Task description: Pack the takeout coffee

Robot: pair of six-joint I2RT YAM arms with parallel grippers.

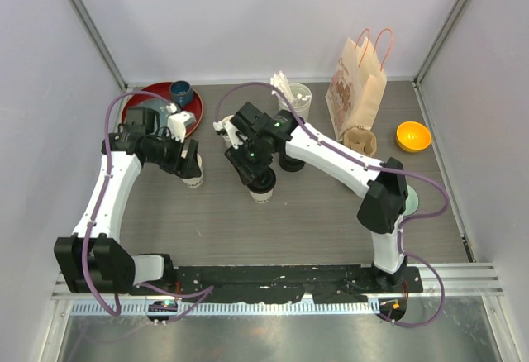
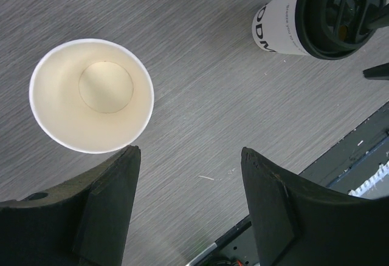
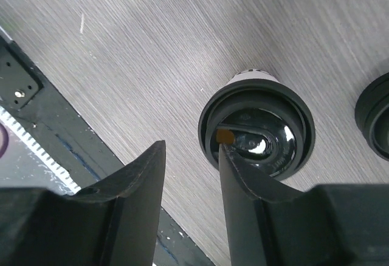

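Two takeout coffee cups stand mid-table. One white cup (image 2: 91, 95) has no lid and looks empty inside; it stands just past my left finger. My left gripper (image 2: 189, 153) is open over bare table beside it, holding nothing. The other cup (image 1: 263, 188) wears a black lid (image 3: 255, 133). My right gripper (image 3: 191, 150) hovers over it, open, with only the table showing between its jaws and one fingertip above the lid's near rim. The left wrist view shows this lidded cup (image 2: 316, 14) at top right. A second black lid (image 3: 375, 123) lies loose beside it.
A red plate (image 1: 157, 102) with a blue cup (image 1: 182, 92) sits back left. A white cylinder of sticks (image 1: 293, 97), a paper bag (image 1: 357, 89), a tan cup carrier (image 1: 361, 140) and an orange bowl (image 1: 412, 136) stand toward the back right.
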